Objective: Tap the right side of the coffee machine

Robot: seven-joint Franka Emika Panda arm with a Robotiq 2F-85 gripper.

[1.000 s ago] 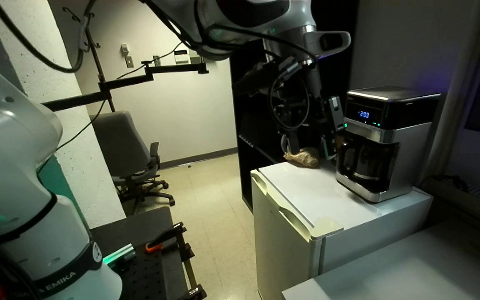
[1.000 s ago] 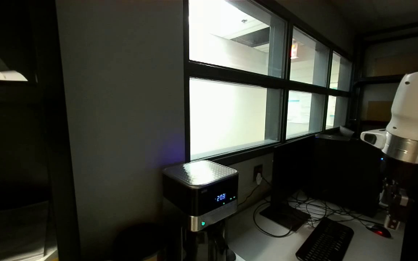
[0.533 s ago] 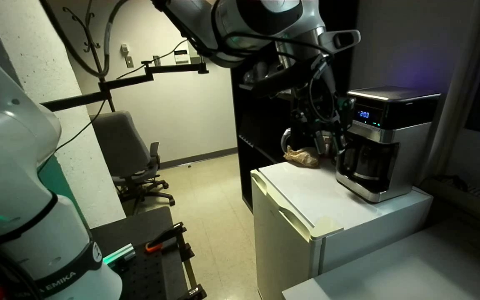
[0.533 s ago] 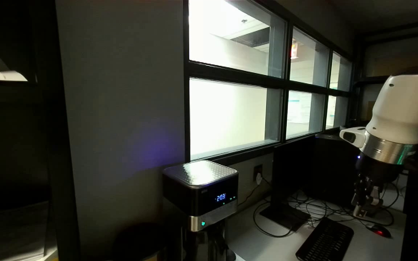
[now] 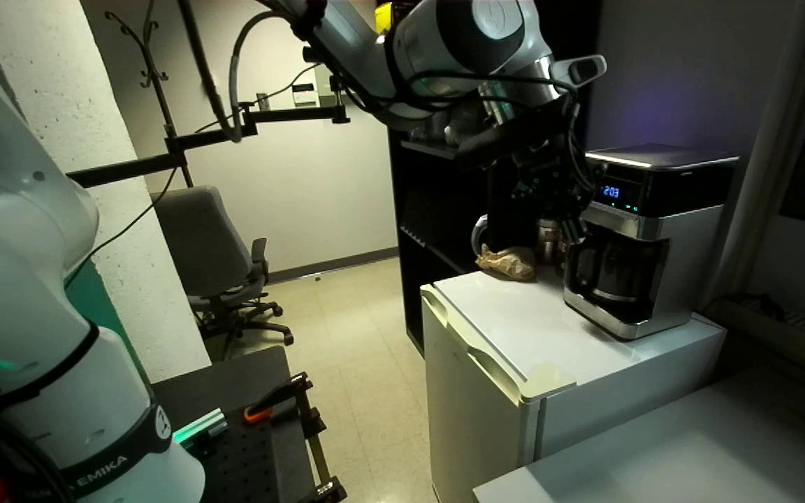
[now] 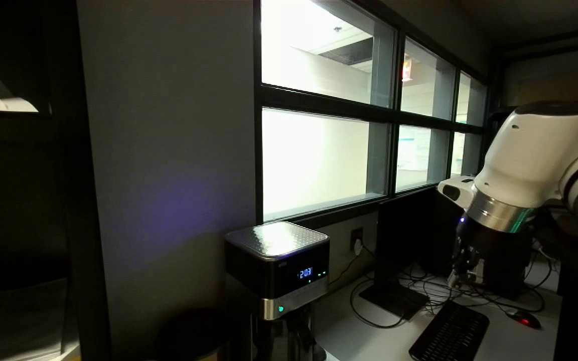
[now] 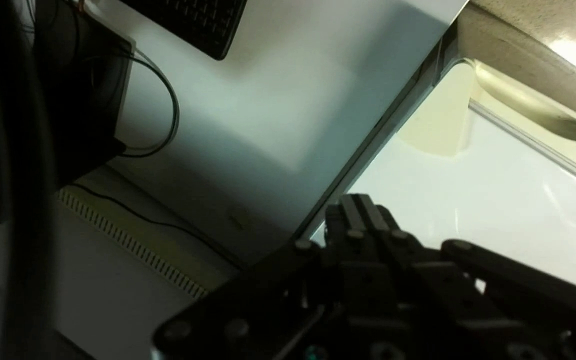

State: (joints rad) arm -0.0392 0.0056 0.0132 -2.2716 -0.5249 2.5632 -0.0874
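Observation:
The coffee machine (image 5: 689, 262) stands upright on a white cabinet, silver and black with a blue-lit display and a dark glass carafe below. Its top and lit front also show in an exterior view (image 6: 289, 281), the lower part lost in shadow. My gripper (image 5: 574, 234) overlaps the machine's front left edge in the other exterior view. A wide gap lies between machine and gripper (image 6: 454, 282) where the arm comes in from the picture's right, so they are apart. In the wrist view the gripper (image 7: 359, 197) is shut, fingertips together, nothing between them; the machine does not show there.
Crumpled brown paper (image 5: 507, 263) and a can (image 5: 548, 241) are on the white cabinet (image 5: 514, 314) beside the machine. A lower white desk (image 5: 689, 447) adjoins it, bearing a keyboard (image 6: 447, 331), a mouse (image 6: 523, 319), loose cables and a dark monitor (image 6: 402, 240).
The jaws have gone from open to shut. The arm has swung in, nearer to the coffee machine in both exterior views. The machine has stayed in place.

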